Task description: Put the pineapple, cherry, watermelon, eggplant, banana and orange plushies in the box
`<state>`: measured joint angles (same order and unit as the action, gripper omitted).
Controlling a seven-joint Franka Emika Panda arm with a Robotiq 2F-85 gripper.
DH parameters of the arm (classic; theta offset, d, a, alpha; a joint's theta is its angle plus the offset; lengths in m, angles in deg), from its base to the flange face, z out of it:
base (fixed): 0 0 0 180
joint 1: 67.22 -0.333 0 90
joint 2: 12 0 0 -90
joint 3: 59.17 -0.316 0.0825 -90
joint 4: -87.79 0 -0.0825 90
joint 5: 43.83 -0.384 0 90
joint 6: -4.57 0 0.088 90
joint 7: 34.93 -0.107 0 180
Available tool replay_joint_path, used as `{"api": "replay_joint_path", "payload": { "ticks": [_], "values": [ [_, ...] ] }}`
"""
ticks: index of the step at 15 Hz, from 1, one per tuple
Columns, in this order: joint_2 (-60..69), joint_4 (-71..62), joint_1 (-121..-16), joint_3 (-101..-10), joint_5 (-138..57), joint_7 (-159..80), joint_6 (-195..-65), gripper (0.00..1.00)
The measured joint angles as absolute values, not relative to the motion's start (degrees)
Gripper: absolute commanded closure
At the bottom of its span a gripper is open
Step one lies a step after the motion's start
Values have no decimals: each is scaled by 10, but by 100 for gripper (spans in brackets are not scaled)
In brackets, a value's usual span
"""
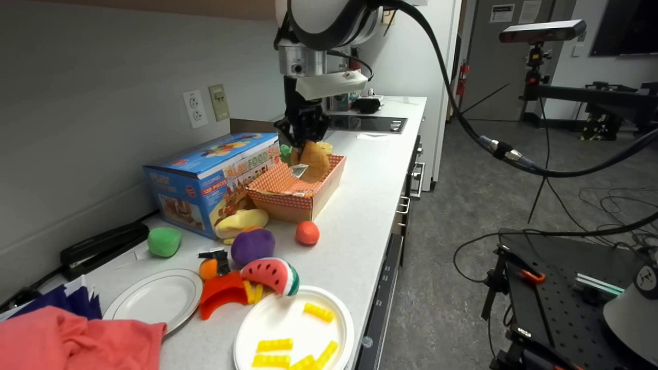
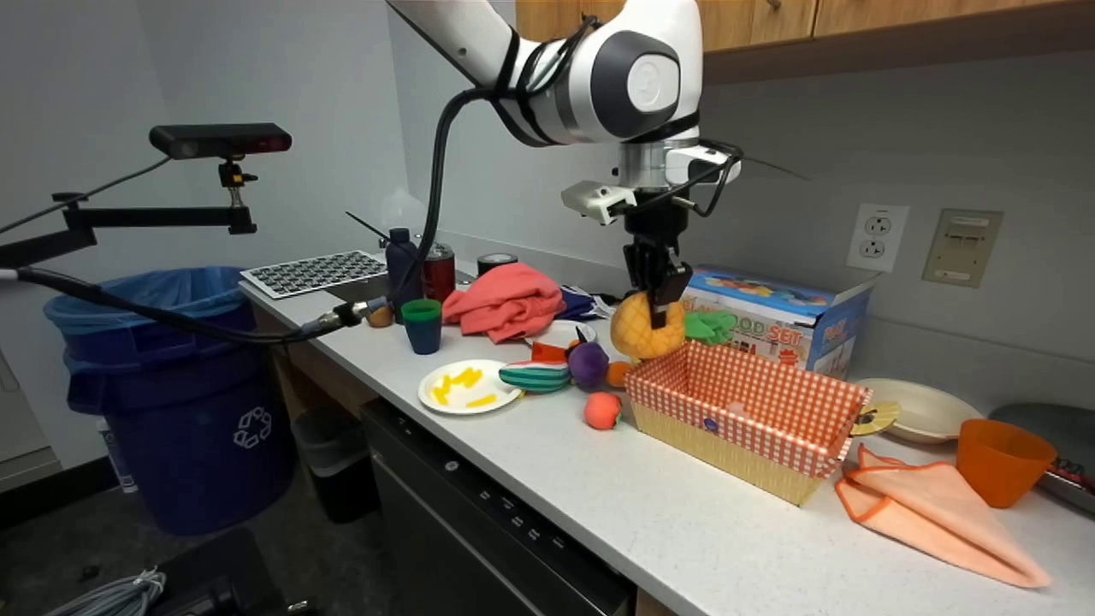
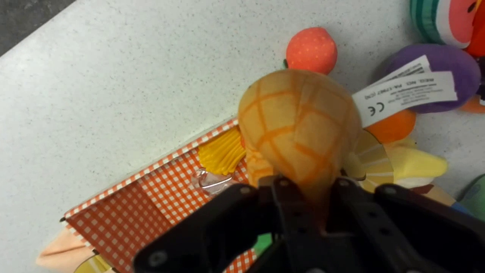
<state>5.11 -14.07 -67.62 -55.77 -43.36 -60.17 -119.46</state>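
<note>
"One plush is up off the tabletop [image 2: 667, 518]: you have the pineapple plush [image 3: 299, 121] pinched between your fingers [image 2: 658, 312], above the gingham-lined box [image 2: 727, 455]."

"Over which part of it?"

"Over the end nearest your round, red cherry plush [image 2: 602, 411]. From these views you can't tell whether the pineapple touches the rim. In the wrist view you also see a yellow ridged piece [image 3: 221, 153] and a clear shiny piece [image 3: 212, 182] lying in the box."

"And the others?"

"All on the tabletop. Your cherry sits just beside the box, closer to the front edge than the purple eggplant plush [image 1: 253, 246]. The banana plush [image 1: 240, 223] lies more toward the back edge, beside the blue play-food carton [image 1: 211, 180]. You can see part of the orange plush [image 3: 396, 127] between eggplant and banana in the wrist view. The watermelon plush [image 1: 271, 274] overlaps the rim of a white plate [image 1: 285, 321] in an exterior view; you can't tell if it rests on it."

"What else runs along your edges?"

"That plate, with yellow crinkle-cut fries [image 1: 318, 312], is close to your front edge. The blue carton stands toward the back edge. Past the box's opposite end you have a peach napkin [image 2: 937, 513] and, just behind it, an orange cup [image 2: 1003, 462], farther from the front edge."
</note>
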Motion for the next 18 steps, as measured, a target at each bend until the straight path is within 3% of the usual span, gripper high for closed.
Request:
{"api": "replay_joint_path", "payload": {
  "ticks": [1,2,4,11,18],
  "values": [
    [68,-125,-676,-557,-436,-606,-1192,75],
    [87,-109,-676,-555,-436,-609,-1191,79],
    [121,-77,-676,-550,-433,-617,-1191,52],
    [169,-5,-687,-524,-381,-646,-1191,1],
    [158,4,-700,-525,-367,-641,-1190,0]
  ]
}}
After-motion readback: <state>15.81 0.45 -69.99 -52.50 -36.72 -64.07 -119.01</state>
